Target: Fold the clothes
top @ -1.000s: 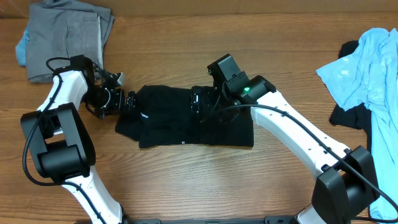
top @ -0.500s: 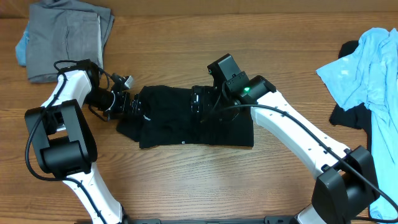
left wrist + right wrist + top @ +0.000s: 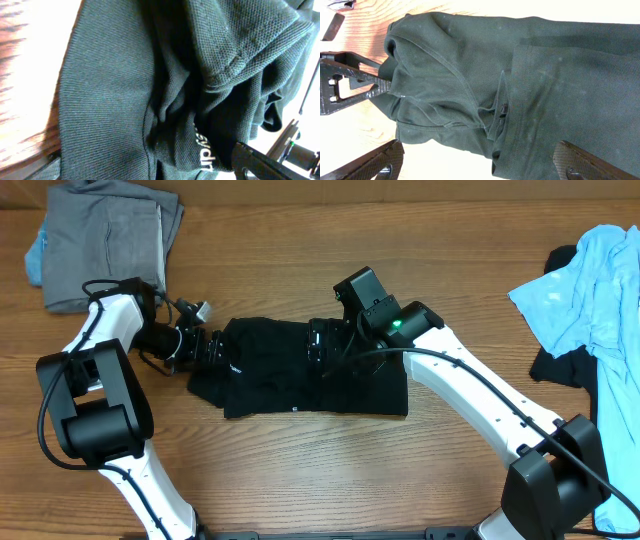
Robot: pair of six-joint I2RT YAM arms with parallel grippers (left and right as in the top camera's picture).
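Wooden surface fills the overhead view, with the work near its middle, a little toward the left edge. The left gripper is nosed into the left end of the black polo shirt. Its wrist view is all bunched cloth with one finger showing, but the gripper is wide open and has no hold yet. The right gripper sits over the shirt's midline, fingers spread wide with nothing between them (pinning or waiting, I'd guess).

The shirt lies as a band running left to right, rumpled at its left end and creased around the collar.

The step in hand looks like folding that left end over toward the middle. To do it well, the left gripper should take every layer of the edge, lift just clear, and lay it down square. Meanwhile the right gripper should press along the fold line, so the band doesn't slide.

The grey pile in the far-left corner and the blue garment at the right edge are well apart from this.
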